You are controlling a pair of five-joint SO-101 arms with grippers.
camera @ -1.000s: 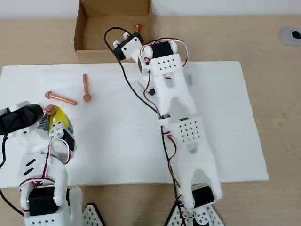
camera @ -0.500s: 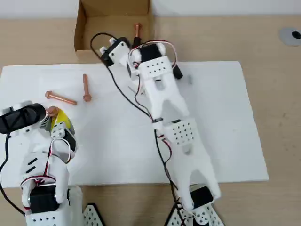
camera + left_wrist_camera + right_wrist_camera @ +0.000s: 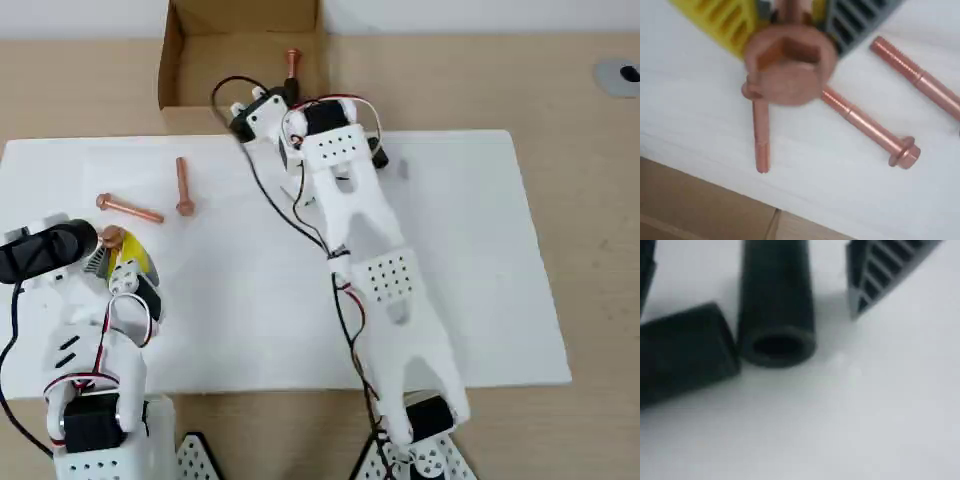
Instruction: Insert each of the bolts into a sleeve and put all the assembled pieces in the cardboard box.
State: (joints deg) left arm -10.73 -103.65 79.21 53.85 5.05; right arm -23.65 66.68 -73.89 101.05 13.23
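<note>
Left wrist view: left gripper (image 3: 790,15) is clamped on a bolt (image 3: 790,65), head outward, over the mat (image 3: 470,250). Three loose bolts (image 3: 130,208) lie near. Right gripper (image 3: 752,295) has fingers apart around a sleeve (image 3: 775,315), with a second sleeve (image 3: 685,355) beside it. A fifth bolt (image 3: 291,62) is in the box (image 3: 170,60).

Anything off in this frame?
One bolt lies inside the cardboard box with its shank bare; whether it has a sleeve is unclear. Otherwise nothing stands out.

We see bright, even light on the white mat (image 3: 500,300); soft, faint shadows sit close under bolts (image 3: 867,122) and sleeves (image 3: 776,300).
</note>
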